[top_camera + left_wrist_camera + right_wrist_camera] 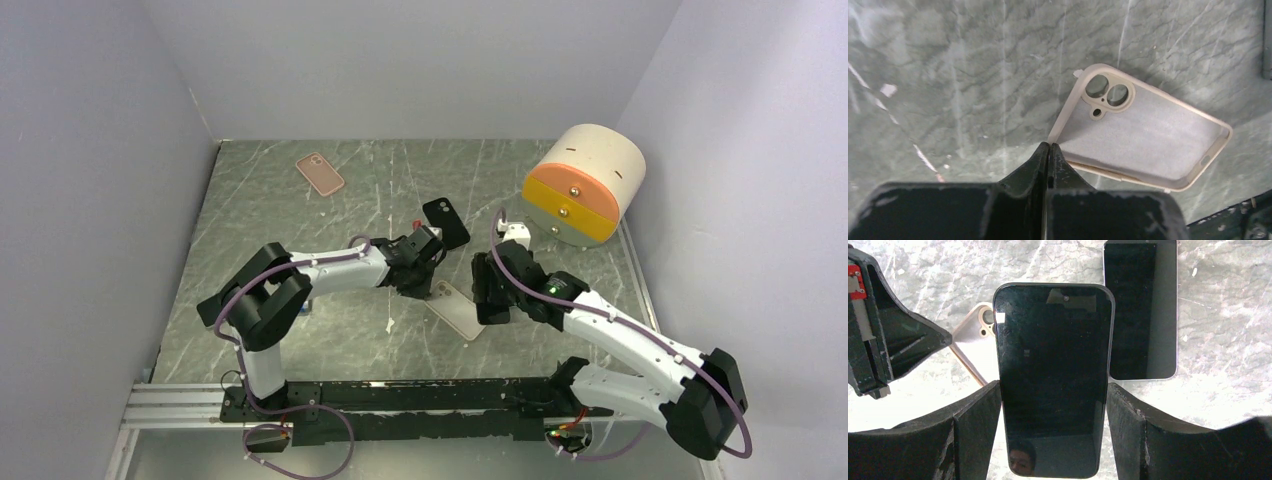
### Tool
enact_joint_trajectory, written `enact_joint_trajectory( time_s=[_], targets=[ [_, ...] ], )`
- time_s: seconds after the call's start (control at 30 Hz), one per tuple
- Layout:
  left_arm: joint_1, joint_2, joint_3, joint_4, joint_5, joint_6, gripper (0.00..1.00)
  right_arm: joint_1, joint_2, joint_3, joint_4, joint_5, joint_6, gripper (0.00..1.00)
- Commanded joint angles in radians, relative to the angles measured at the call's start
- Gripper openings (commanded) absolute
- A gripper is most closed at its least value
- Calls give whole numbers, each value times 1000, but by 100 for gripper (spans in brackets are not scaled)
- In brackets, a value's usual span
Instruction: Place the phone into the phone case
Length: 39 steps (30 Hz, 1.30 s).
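A beige phone case (pixel 1143 135) lies open side up on the marble table, its camera-hole end raised. It also shows in the top view (pixel 458 312). My left gripper (pixel 1049 146) is shut on the case's rim beside the camera holes; in the top view it sits at mid-table (pixel 428 268). My right gripper (pixel 1053 390) is shut on a black phone (pixel 1053 365), screen toward the camera, held above the table just right of the case. In the top view the right gripper (pixel 488 290) is close beside the case.
A second black phone (pixel 1140 310) lies flat on the table beyond the held one; it also shows in the top view (pixel 447 222). A pink case (pixel 320 173) lies at the far left. A beige-and-orange cylinder (pixel 585 185) stands at the far right by the wall.
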Motion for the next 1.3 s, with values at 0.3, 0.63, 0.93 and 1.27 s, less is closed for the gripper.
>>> enact_joint_trajectory(
  time_s=[0.3, 0.63, 0.93, 1.27],
  targets=[
    [79, -134, -20, -169, -24, 358, 3, 15, -67, -84, 273, -223, -57, 39],
    [145, -192, -116, -95, 43, 385, 3, 153, 67, -87, 440, -253, -100, 38],
    [199, -251, -167, -67, 39, 290, 18, 225, 171, -92, 568, -219, -209, 37],
    [450, -416, -255, 14, 308, 64, 42, 280, 349, -15, 727, -183, -290, 37]
  ],
)
